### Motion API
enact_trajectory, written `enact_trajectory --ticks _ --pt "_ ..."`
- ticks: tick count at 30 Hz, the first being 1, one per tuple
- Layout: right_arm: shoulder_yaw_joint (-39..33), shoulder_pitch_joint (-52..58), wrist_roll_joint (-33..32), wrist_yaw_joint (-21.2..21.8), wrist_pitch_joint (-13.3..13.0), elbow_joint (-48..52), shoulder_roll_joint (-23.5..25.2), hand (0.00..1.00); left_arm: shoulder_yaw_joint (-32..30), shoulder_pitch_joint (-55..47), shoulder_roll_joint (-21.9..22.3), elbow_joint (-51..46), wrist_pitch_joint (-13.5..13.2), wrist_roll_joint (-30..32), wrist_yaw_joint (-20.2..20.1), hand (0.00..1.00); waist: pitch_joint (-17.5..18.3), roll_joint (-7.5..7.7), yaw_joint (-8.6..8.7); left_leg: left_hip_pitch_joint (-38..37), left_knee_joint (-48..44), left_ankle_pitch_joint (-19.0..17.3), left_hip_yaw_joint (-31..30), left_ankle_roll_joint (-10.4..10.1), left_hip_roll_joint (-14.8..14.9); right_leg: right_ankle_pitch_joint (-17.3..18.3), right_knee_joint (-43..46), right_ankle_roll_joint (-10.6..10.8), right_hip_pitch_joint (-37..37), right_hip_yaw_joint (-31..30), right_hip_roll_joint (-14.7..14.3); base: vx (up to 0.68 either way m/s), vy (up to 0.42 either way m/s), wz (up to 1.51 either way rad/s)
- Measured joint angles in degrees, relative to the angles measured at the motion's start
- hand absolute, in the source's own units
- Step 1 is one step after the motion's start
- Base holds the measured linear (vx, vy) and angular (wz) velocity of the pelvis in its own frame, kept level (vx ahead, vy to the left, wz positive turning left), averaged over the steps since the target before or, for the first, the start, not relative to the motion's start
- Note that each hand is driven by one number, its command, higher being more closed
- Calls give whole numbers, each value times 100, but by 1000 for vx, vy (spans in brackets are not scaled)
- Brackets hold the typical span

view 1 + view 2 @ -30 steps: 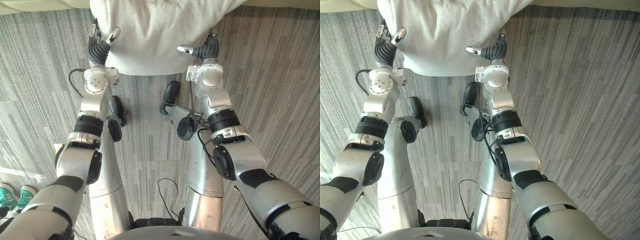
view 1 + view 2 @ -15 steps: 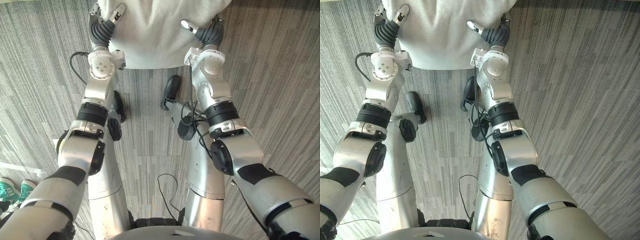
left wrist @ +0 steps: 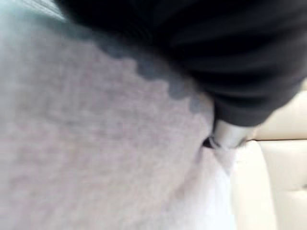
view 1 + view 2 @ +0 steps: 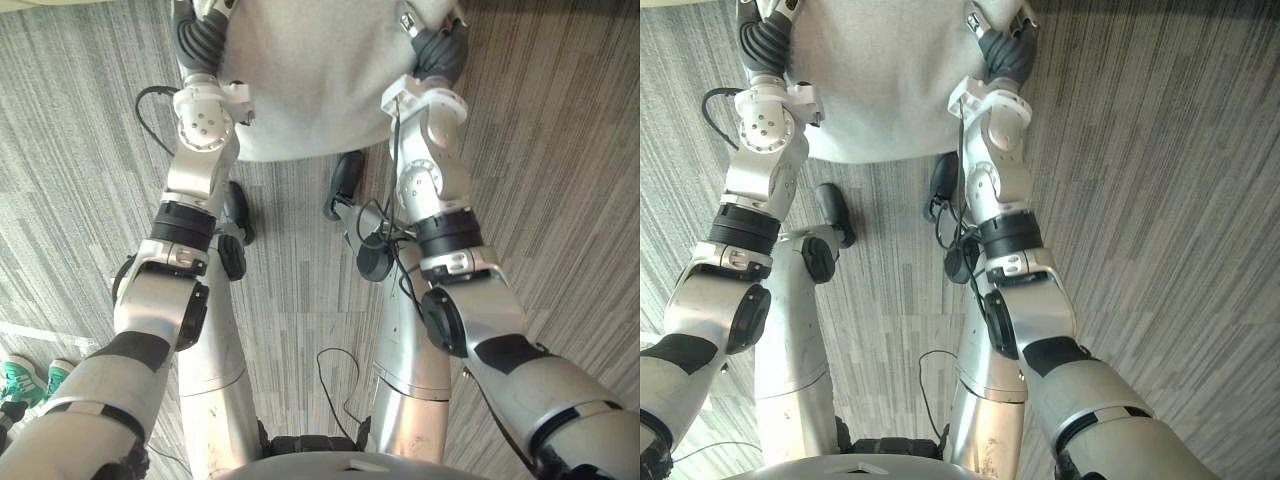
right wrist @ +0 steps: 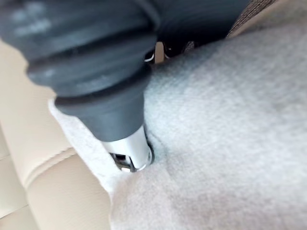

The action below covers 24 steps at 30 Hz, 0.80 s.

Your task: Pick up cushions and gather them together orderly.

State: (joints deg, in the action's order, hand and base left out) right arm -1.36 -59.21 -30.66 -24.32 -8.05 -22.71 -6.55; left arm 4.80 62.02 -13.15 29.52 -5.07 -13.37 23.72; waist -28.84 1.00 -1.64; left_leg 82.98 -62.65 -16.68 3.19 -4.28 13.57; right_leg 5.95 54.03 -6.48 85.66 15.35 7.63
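The grey cushion hangs above the carpet floor beside a cream sofa, with the left hand and right hand against its opposite sides, arms stretched forward, holding it up between them

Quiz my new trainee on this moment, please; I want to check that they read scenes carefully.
1. True or false: the left hand and right hand press the grey cushion from opposite sides.
2. Beyond the cushion in the wrist views is: A a cream sofa, B a wooden table, C a blue wall.
3. Fill in: a person's shoes are ___.
Key: 1 true; 2 A; 3 green.
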Motion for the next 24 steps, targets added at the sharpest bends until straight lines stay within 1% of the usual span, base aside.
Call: enact_trajectory --ticks 2,4,6,8,9,10,11,12,13,14,16,17,18,19,21,23,24 --pt "0 296 -104 20 -166 353 199 100 4 -287 47 -434 -7 3 8 100 4 -8 13 -286 162 35 7 -5 0 1 -192 78 -307 9 -41 0 0 0" --pt "0 483 -118 45 -240 598 305 100 12 -447 89 -661 -14 13 8 100 4 -8 13 -485 326 88 13 8 0 -37 -364 132 -517 23 -79 -9 -13 2" --pt "7 806 -125 147 -376 904 461 100 41 -797 163 -954 -67 15 8 100 5 -9 34 -923 653 180 57 -1 -6 -80 -647 173 -954 63 -106 -1 -31 9" --pt "19 1033 -125 213 -418 1151 527 100 32 -1085 268 -1207 -82 8 8 100 5 -9 33 -1245 849 230 99 -31 -14 -98 -803 152 -1253 90 -111 34 -28 6" --pt "43 1204 -117 259 -436 1316 564 100 33 -1308 352 -1364 -124 0 8 100 5 -9 29 -1511 1004 259 137 -44 -17 -116 -940 125 -1504 99 -129 62 -35 1" --pt "87 1402 -104 323 -478 1474 600 100 36 -1627 494 -1590 -188 -40 7 100 6 -12 31 -1956 1214 270 183 -62 -25 -178 -1087 41 -1921 124 -149 57 -29 1" --pt "91 1495 -102 323 -479 1562 616 100 43 -1765 581 -1696 -189 -62 8 100 6 -12 32 -2172 1317 273 208 -67 -43 -176 -1151 42 -2115 119 -152 72 -36 4" --pt "155 1730 -82 371 -558 1697 624 100 79 -2092 786 -1884 -290 -121 6 100 167 -23 35 -2459 1514 282 244 -71 -71 -160 -1291 69 -2371 111 -156 52 -24 7" --pt "190 1842 -68 399 -592 1764 623 100 107 -2226 847 -1958 -326 -128 6 100 292 -31 39 -2487 1564 284 250 -72 -82 -156 -1325 75 -2390 111 -155 76 -24 5" --pt "312 2153 -36 493 -713 2052 612 100 199 -2626 963 -2297 -445 -165 6 100 459 -43 41 -2806 1714 287 300 -79 -99 -144 -1430 95 -2680 109 -156 94 -18 2" --pt "518 2676 139 661 -806 2356 609 100 291 -3113 1030 -2588 -551 -214 -26 100 516 -44 52 -3593 2056 288 343 -83 -135 -121 -1715 135 -3440 117 -179 115 -12 3" --pt "580 2852 175 700 -811 2437 610 100 307 -3259 1036 -2649 -565 -215 -33 100 594 -45 61 -3724 2124 288 349 -83 -146 -110 -1769 151 -3558 122 -181 87 2 7" --pt "728 3233 204 814 -834 2627 607 100 356 -3589 1029 -2823 -611 -214 -58 100 717 -46 69 -4049 2289 288 375 -84 -184 -80 -1903 203 -3857 117 -180 85 7 5" --pt "843 3554 261 925 -854 2718 607 100 390 -3913 1023 -3011 -635 -212 -73 100 761 -47 70 -4396 2427 288 434 -83 -207 -67 -2015 224 -4180 108 -183 109 15 2" --pt "970 4049 380 1042 -816 2811 601 100 446 -4414 1022 -3242 -651 -208 -169 100 896 -52 47 -4852 2660 288 491 -83 -229 -57 -2205 265 -4596 92 -202 100 22 -3" --pt "1252 4849 429 1170 -704 2864 558 100 460 -5195 1015 -3490 -653 -209 -346 100 1173 -49 24 -5508 2990 288 618 -83 -267 -46 -2460 312 -5180 61 -238 131 36 -7" --pt "1282 4964 473 1193 -664 2865 555 100 460 -5323 1013 -3535 -653 -210 -369 100 1213 -53 20 -5620 3043 288 639 -83 -267 -50 -2513 325 -5281 44 -255 154 41 -14"
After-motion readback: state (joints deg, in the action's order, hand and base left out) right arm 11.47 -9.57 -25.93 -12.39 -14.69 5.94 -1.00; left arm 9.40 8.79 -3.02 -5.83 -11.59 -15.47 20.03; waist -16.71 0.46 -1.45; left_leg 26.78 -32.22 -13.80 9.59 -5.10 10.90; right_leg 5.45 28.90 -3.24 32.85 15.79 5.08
